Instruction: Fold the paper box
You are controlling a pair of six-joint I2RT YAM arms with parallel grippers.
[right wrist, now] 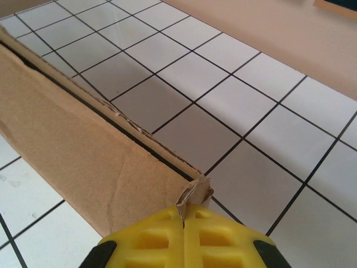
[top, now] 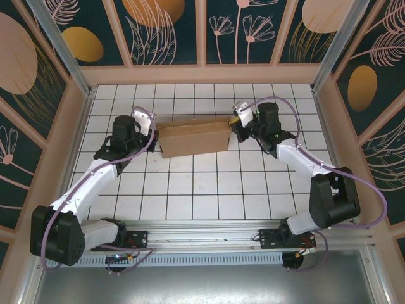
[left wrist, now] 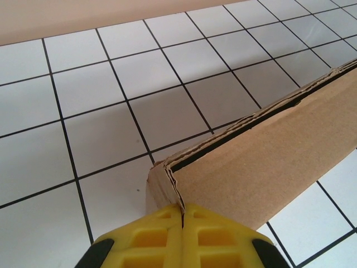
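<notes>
Top external is showing me the surface (top: 209, 190) carrying the box (top: 193, 139) far-centre, looking largely folded; its top seam is gaping, so closing seems to remain. I'm seeing left tool (top: 154, 127) and right tool (top: 233, 122) pressed together, touching opposite end corners.

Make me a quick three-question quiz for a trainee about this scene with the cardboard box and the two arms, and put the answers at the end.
1. True or false: the paper box lies as a flat, unfolded sheet.
2. Where is the left gripper? A: at the box's left end corner. B: above the middle of the box. C: drawn back beside its own base.
3. In a word: going by the right wrist view, are the right gripper jaws open or shut?

Key: 1 false, its walls already stand up as a shallow box. 2 A. 3 shut, with the tips at the box's end corner.
</notes>
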